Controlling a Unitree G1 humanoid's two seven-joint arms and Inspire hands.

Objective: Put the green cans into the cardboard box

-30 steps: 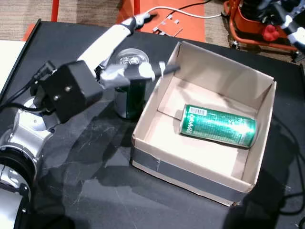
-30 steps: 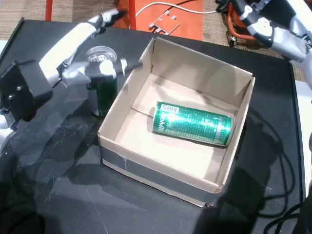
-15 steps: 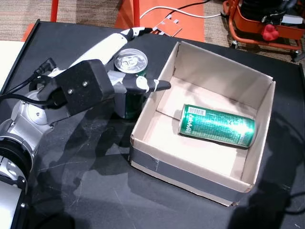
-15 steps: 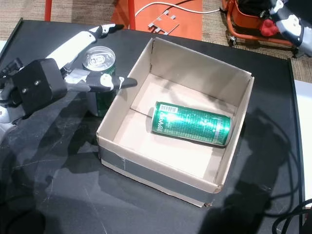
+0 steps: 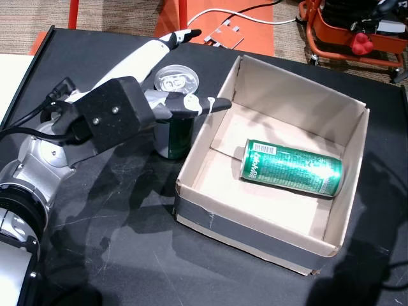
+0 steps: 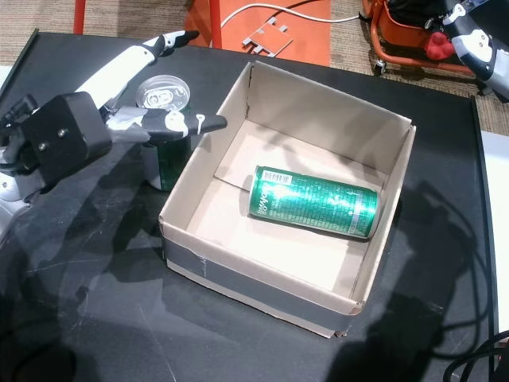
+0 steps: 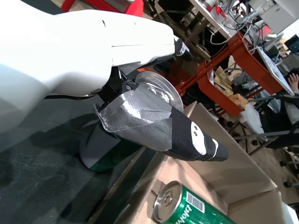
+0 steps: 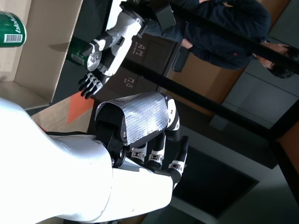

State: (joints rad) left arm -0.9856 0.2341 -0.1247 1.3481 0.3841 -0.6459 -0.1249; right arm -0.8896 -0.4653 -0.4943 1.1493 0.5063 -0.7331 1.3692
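Head views: left hand spread around the upright green can beside the cardboard box

Both head views show the left hand (image 5: 167, 102) straddling the upright green can (image 5: 174, 127), thumb on the box side, the other fingers (image 5: 175, 38) stretched past its far side toward the table's far edge; the fingers are spread apart and not clenched, so I judge the can is not yet gripped, the hand placed to wrap it from the side; the can stands on the black table (image 5: 115, 248) just beside the left wall of the cardboard box (image 5: 255, 233); a second green can (image 5: 292, 167) already lies on its side inside the box; the right hand (image 8: 154, 140), seen best in the right wrist view, hangs empty with fingers loosely curled, clear of the table.
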